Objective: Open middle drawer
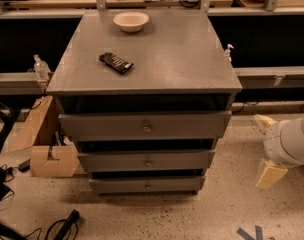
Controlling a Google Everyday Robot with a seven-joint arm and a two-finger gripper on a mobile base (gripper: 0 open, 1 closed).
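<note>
my end effector (270,174) sits low, right of the desk (182,54), apart from the middle drawer (117,161); its jaws are open. drawer not yet pulled.

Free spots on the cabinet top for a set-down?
Right half of the cabinet top, right of the bowl and dark packet, is bare; so is the front-left corner ahead of the packet. Left-centre holds the packet. Gripper hangs low off its right side.

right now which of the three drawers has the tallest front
The top drawer, under the tabletop; the middle drawer and bottom drawer are slimmer. The gripper is low, right of them.
</note>
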